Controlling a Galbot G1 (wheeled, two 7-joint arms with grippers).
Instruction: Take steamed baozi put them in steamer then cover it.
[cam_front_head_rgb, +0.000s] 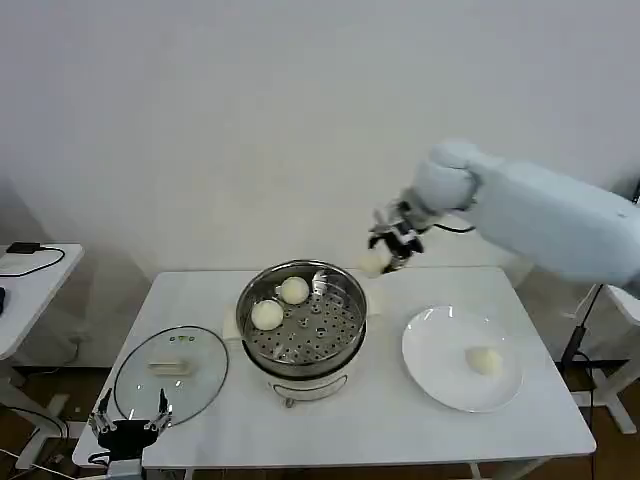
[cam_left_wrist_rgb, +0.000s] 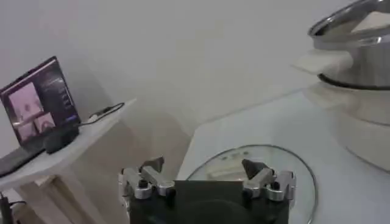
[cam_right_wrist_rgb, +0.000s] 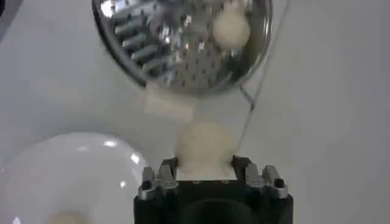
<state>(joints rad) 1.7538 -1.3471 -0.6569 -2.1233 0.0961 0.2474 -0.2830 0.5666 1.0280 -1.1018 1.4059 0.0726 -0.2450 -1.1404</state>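
Note:
The steel steamer (cam_front_head_rgb: 303, 325) stands mid-table with two pale baozi (cam_front_head_rgb: 267, 314) (cam_front_head_rgb: 294, 290) on its perforated tray. My right gripper (cam_front_head_rgb: 385, 258) hangs above the table just behind and right of the pot, shut on a third baozi (cam_right_wrist_rgb: 205, 146); the steamer (cam_right_wrist_rgb: 183, 42) lies ahead of it in the right wrist view. Another baozi (cam_front_head_rgb: 485, 361) rests on the white plate (cam_front_head_rgb: 440, 375). The glass lid (cam_front_head_rgb: 170, 372) lies flat at the front left. My left gripper (cam_front_head_rgb: 130, 418) waits open at the table's front-left edge, just before the lid (cam_left_wrist_rgb: 250, 164).
A side table (cam_front_head_rgb: 25, 285) with cables stands to the left, and a laptop (cam_left_wrist_rgb: 39, 103) sits on it. A small white handle juts from the side of the pot. Bare tabletop runs along the front between lid and plate.

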